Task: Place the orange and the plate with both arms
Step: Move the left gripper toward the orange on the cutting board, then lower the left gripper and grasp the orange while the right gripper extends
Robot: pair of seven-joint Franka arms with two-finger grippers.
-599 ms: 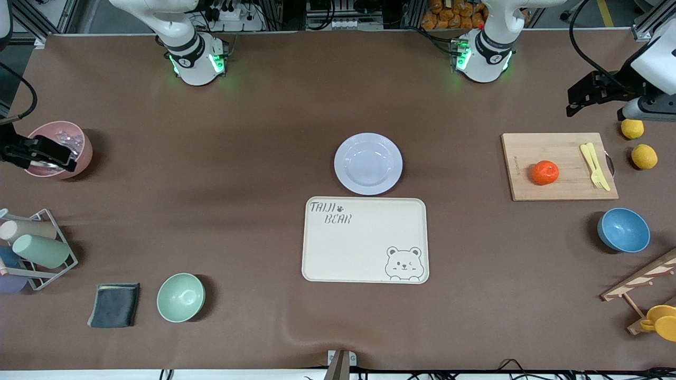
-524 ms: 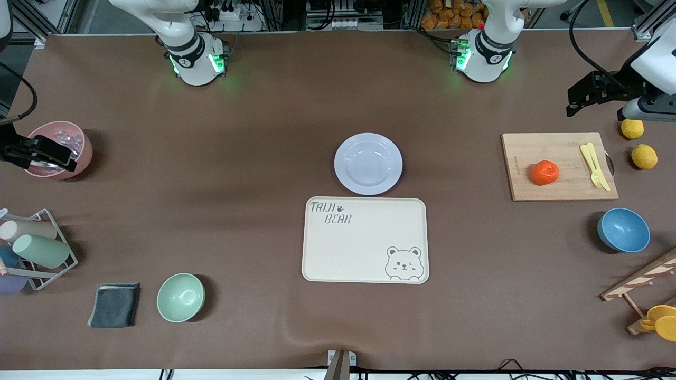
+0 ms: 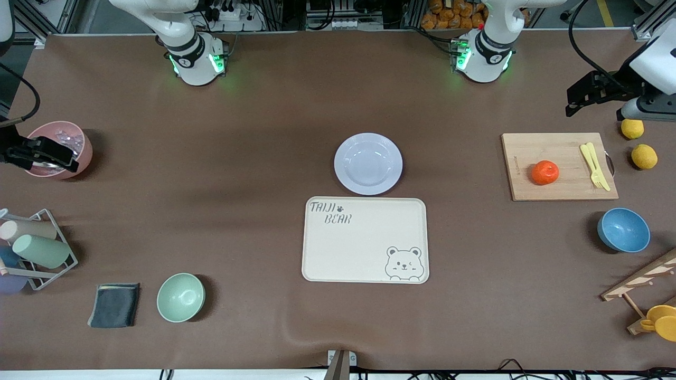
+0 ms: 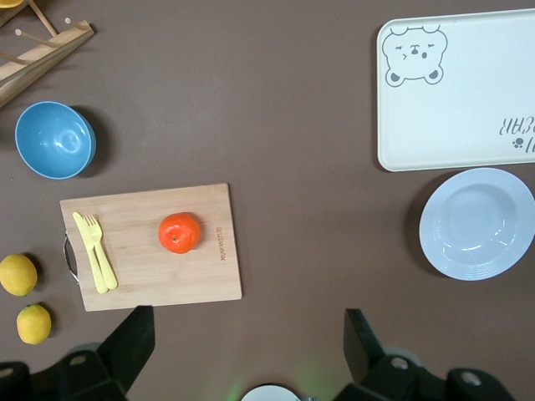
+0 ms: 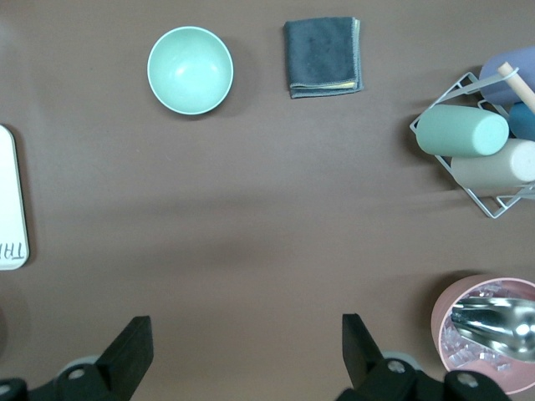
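The orange (image 3: pixel 545 172) sits on a wooden cutting board (image 3: pixel 528 153) toward the left arm's end of the table; it also shows in the left wrist view (image 4: pixel 180 233). The lavender-white plate (image 3: pixel 368 163) lies at the table's middle, empty, and shows in the left wrist view (image 4: pixel 477 223). My left gripper (image 3: pixel 575 103) is open and empty, held high over the table beside the board. My right gripper (image 3: pixel 50 155) is open and empty, held high over a pink cup. Each wrist view shows its own gripper open: left (image 4: pixel 248 330), right (image 5: pixel 242 334).
A cream bear tray (image 3: pixel 364 240) lies just nearer the camera than the plate. A yellow fork (image 3: pixel 594 158) is on the board; two lemons (image 3: pixel 644 156) and a blue bowl (image 3: pixel 623 230) lie around it. Pink cup (image 3: pixel 79 148), cup rack (image 3: pixel 31 248), grey cloth (image 3: pixel 114 304) and green bowl (image 3: pixel 180 297) are at the right arm's end.
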